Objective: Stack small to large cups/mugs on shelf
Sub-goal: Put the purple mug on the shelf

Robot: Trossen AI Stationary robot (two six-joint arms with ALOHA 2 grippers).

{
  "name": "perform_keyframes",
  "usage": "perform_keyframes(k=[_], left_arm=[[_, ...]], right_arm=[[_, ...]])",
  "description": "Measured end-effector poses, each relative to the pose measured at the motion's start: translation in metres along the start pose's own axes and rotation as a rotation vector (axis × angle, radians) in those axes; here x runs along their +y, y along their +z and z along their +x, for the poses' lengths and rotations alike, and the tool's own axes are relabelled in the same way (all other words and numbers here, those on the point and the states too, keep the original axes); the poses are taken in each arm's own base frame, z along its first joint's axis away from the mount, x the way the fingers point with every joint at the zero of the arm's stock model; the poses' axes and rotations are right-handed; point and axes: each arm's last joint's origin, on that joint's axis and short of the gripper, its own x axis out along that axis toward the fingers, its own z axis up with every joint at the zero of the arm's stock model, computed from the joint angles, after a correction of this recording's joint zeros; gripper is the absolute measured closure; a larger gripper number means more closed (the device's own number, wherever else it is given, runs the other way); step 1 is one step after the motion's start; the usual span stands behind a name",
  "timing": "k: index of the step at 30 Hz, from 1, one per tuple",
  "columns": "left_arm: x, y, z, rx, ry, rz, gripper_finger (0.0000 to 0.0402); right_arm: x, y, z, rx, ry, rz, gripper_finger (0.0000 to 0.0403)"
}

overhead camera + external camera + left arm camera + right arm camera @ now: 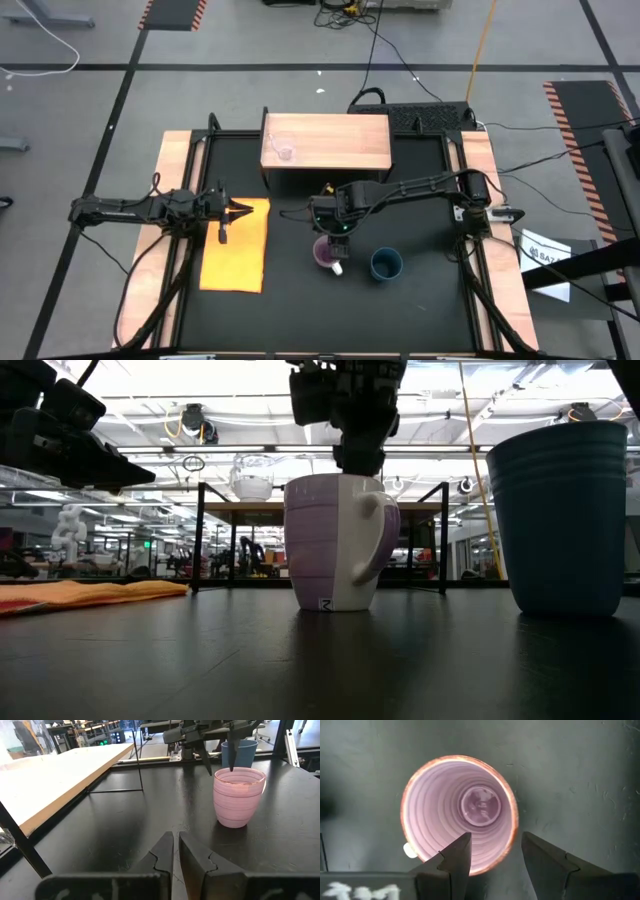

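- The shelf (330,140), a light-wood board on thin black legs, stands at the far side of the table (290,310), beyond both arms; the tiny clear glass cup (285,152) already sits on it near its left end.
- The dark teal-blue cup (386,264) stands upright on the table just to the right of the purple mug (327,253), apart from it.
- The purple mug stands upright on the table, mouth up, its pale handle turned toward the front right; its long axis is vertical.
- The right gripper (492,852) hangs directly above the mug's mouth, pointing straight down. Its fingers are spread, one over the inside of the rim and the other outside it, so the wall nearest the wrist lies between them. The move to come, I judge, is a straight descent to pinch that wall.
- The left gripper (175,850) waits over the yellow-orange mat (235,250), well to the left of the mug, fingers pressed together and holding nothing. The right arm is plainly the nearer one.
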Motion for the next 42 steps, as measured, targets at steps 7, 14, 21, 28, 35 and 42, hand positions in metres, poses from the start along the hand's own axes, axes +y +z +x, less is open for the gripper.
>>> perform_keyframes(k=[7, 14, 21, 28, 35, 42], left_arm=[[0.0, 0.0, 0.0, 0.0, -0.001, 0.0, 0.0369], [-0.0001, 0.0, 0.0, 0.0, -0.002, 0.0, 0.0369], [-0.0001, 0.0, 0.0, 0.0, -0.002, 0.0, 0.0369], [-0.0001, 0.0001, 0.0, 0.0, -0.002, -0.005, 0.0369], [-0.0001, 0.0001, 0.0, 0.0, -0.002, -0.005, 0.0369], [0.0, 0.0001, 0.0, 0.0, -0.002, -0.004, 0.0369]], right_arm=[[0.0004, 0.0015, 0.0, -0.015, 0.003, -0.004, 0.0238], [0.0005, 0.0022, -0.0001, -0.023, 0.004, -0.009, 0.0238], [0.0004, 0.0018, 0.0, -0.018, 0.003, -0.004, 0.0238], [0.0003, 0.0023, 0.0048, -0.009, 0.002, -0.009, 0.0238], [0.0005, 0.004, 0.0064, -0.021, 0.003, -0.027, 0.0238], [0.0006, 0.004, 0.0068, -0.021, 0.002, -0.039, 0.0238]])
